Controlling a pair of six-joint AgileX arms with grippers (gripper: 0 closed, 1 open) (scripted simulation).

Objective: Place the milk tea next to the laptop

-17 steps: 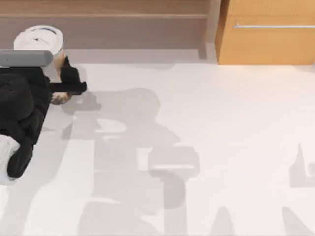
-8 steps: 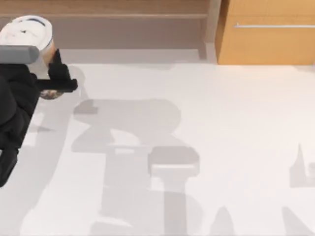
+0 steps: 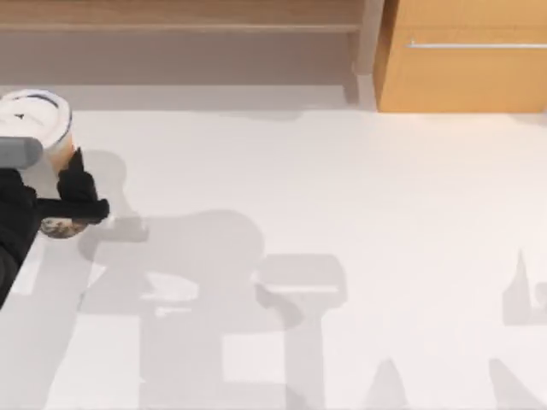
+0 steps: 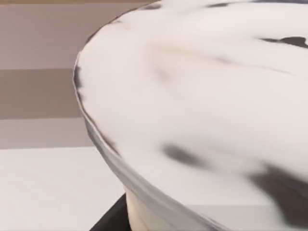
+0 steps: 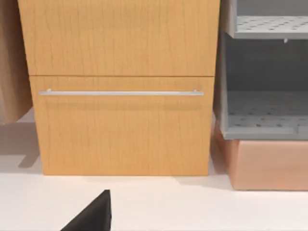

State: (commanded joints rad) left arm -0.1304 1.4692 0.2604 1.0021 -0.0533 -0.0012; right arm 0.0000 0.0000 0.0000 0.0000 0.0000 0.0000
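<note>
The milk tea (image 3: 34, 120) is at the table's far left, seen from above by its white domed lid, with tan drink and dark pearls lower down. My left gripper (image 3: 64, 205) is shut around the cup's lower body, its black fingers (image 3: 79, 186) on either side. In the left wrist view the white lid (image 4: 202, 96) sits very close, with a black finger (image 4: 113, 219) under its rim. The laptop is out of view. A dark finger tip (image 5: 94, 216) of the right gripper shows in the right wrist view.
A wooden cabinet (image 3: 466, 60) with a metal bar handle stands at the back right, and a low wooden ledge (image 3: 188, 34) runs along the back. The right wrist view faces that cabinet (image 5: 122, 120) and a grey shelf unit (image 5: 264, 72). The white table (image 3: 342, 213) carries arm shadows.
My left gripper, holding the milk tea, first shifted left and toward the back, then came toward the table's front, still at the far left.
</note>
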